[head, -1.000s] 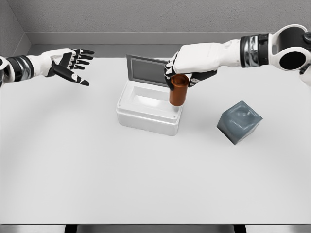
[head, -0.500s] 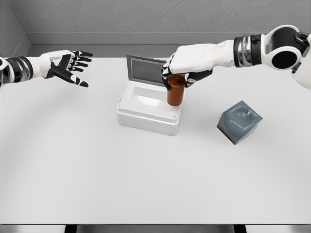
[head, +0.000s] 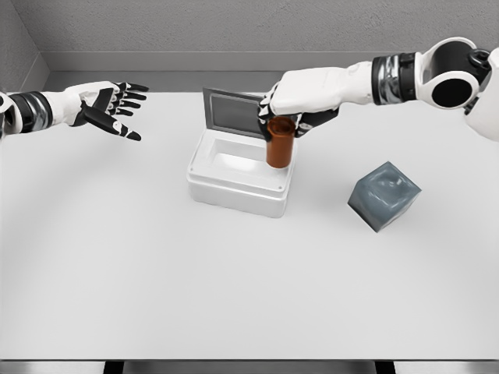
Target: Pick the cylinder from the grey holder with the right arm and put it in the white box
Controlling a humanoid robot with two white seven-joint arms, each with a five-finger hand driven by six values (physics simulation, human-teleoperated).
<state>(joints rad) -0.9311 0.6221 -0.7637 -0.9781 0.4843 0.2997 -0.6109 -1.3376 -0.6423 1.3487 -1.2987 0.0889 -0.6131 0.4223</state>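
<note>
Gripping the orange-brown cylinder (head: 281, 142) in my right hand (head: 300, 105), fingers curled around its top, I hold it upright over the open white box's (head: 238, 181) right edge; grey holder (head: 383, 195) sits apart.

arms: white shells | wrists: silver-black bands | right hand (head: 300, 109): white, black fingers

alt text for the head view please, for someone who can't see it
The right hand holds an orange-brown cylinder upright over the right edge of an open white box on a white table. A grey holder sits empty to the right; the left hand hovers open at far left.
</note>
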